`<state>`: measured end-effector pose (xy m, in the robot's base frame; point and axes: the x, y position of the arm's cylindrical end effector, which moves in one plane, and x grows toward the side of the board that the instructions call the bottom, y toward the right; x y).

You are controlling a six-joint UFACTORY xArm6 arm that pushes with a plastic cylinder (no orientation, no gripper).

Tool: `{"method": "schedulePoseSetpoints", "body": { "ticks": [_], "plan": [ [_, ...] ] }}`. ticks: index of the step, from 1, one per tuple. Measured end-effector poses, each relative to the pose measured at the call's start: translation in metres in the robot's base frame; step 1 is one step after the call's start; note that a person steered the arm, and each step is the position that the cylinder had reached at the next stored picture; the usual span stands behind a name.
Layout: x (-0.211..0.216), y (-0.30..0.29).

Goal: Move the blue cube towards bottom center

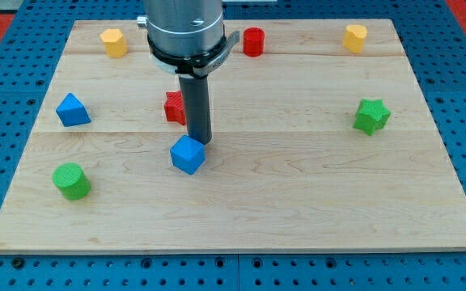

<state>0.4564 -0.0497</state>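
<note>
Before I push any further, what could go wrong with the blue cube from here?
1. My tip sits at the blue cube's upper right corner, not centred behind it, so a push could spin the cube or let it slip off toward the view's left.
2. The red block lies just left of the rod; swinging round to re-aim may knock it.
3. A leftward drift would carry the cube toward the green cylinder.

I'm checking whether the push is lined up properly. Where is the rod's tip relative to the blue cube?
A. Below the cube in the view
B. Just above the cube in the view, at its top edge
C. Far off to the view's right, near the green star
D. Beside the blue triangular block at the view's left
B. My tip sits right at the upper edge of the blue cube, on the side away from the view's bottom, so a push would drive it downward.
</note>
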Motion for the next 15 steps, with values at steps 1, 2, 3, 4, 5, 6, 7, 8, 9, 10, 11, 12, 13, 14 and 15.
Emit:
{"method": "schedulePoseSetpoints", "body": {
  "ticks": [1, 2, 3, 4, 5, 6, 7, 8, 9, 10, 11, 12, 13, 14, 15],
  "plan": [
    [-0.008, -0.032],
    [-0.016, -0.052],
    [0.006, -0.042],
    [0.042, -0.041],
    [0.060, -0.041],
    [0.047, -0.058],
    [0.034, -0.058],
    [0.023, -0.058],
    [0.016, -0.033],
    [0.013, -0.004],
    [0.041, -0.007],
    [0.065, -0.018],
    [0.066, -0.027],
    [0.066, -0.054],
    [0.072, -0.055]
  ]
}}
